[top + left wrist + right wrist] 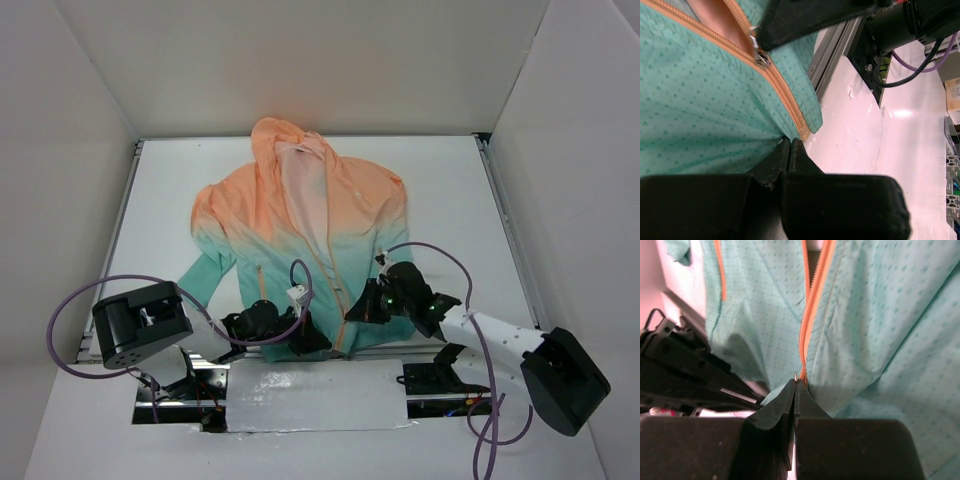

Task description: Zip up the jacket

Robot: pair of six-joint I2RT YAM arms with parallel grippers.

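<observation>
Jaws on both grippers are seen closed. On the left gripper (791, 145) they are pinched flat on the teal hem (807, 122), just beside the bottom end of the orange zipper (785, 97). On the right gripper (796, 385) they are pressed together on the small metal zipper pull (797, 375), and only a glint of it is shown at the tips.

And the jacket (300, 210) is laid flat on the white table (440, 200), with the hood (280, 135) at the far side and the hem at the near edge by the arm bases. Peach-orange is spread across hood and shoulders and is faded to teal lower down.

From the left wrist, the slider (761, 59) is found a short way up from the hem. Below it the teeth are joined. Above it the two sides are parted in a narrow V, with pale lining shown between. One dark finger of the right gripper is seen reaching in over the slider.

From above, the front is seen open from there up to the hood. Both grippers are placed close together at the lower middle of the jacket. An orange pocket zip (718, 265) is caught in the right wrist view.
</observation>
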